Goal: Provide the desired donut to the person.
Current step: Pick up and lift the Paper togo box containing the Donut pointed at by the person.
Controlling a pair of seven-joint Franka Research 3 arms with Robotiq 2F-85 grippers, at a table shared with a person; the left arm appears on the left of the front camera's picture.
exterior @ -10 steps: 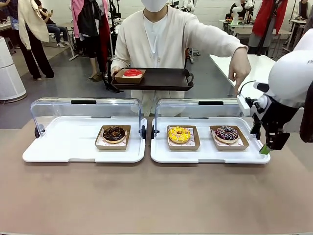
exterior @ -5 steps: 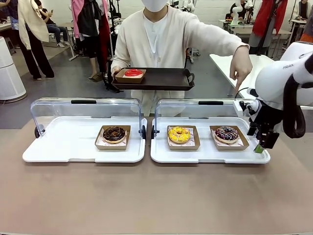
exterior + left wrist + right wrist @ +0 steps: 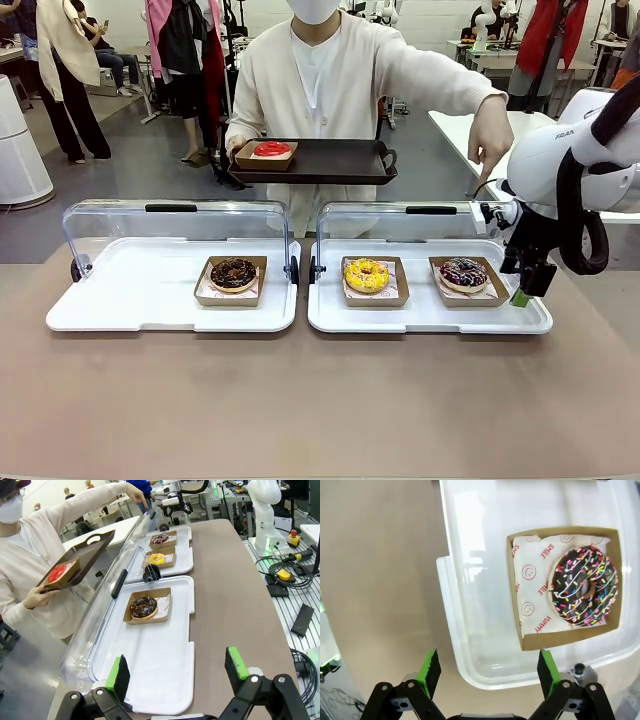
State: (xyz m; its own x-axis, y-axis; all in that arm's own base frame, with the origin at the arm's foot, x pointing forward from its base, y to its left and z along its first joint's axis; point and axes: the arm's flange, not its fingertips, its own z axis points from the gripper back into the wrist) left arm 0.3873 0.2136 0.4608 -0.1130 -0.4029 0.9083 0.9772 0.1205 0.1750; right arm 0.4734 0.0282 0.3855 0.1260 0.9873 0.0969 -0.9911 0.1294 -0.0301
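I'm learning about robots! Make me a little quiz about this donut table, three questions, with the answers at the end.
1. True or false: the red donut sits in a box on the dark tray that the person holds.
2. Which donut does the person's hand point down toward?
A) the yellow one
B) the sprinkled chocolate donut
C) the one on the left white tray
3. Fill in the blank: the right end effector hovers over the edge of the white tray near that donut's box, with its jaws ____.

Key: 1 true; 2 B; 3 open.
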